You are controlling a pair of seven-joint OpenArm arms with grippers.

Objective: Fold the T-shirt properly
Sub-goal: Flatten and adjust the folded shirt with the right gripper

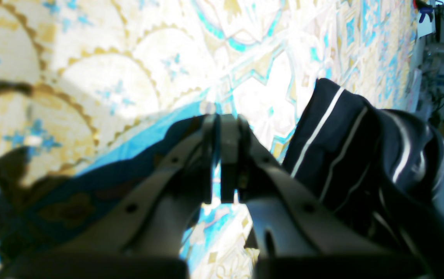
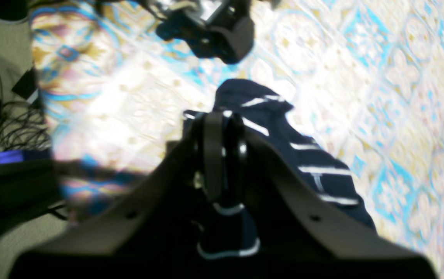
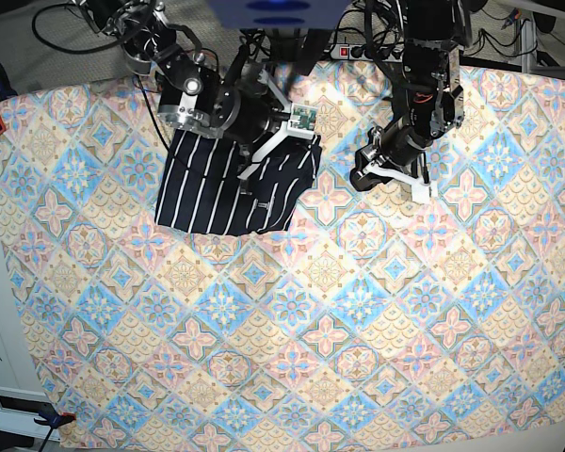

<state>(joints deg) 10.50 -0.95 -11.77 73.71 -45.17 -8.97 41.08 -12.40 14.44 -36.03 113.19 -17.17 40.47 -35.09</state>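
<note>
Right gripper (image 2: pixel 222 128) fills the foreground of the right wrist view, its jaws pressed together on a fold of the T-shirt (image 2: pixel 315 170), whose navy cloth with white pinstripes trails away toward 4 o'clock across the patterned tablecloth (image 2: pixel 400 77). From overhead, the T-shirt (image 3: pixel 212 188) lies bunched at about 10 o'clock on the tablecloth (image 3: pixel 311 330), its left part flat with stripes running nearly top to bottom, its right edge rumpled under the right gripper (image 3: pixel 254 174). At 1 o'clock, well apart from the cloth, the left gripper (image 3: pixel 388 174) hangs just over the bare tablecloth. Seen through the left wrist camera, the left gripper (image 1: pixel 223 155) has its fingers (image 1: pixel 210 155) drawn nearly together, a thin slit between them, holding nothing; the T-shirt (image 1: pixel 346 147) rises as a dark striped heap at 3 o'clock, on the tablecloth (image 1: pixel 109 77).
</note>
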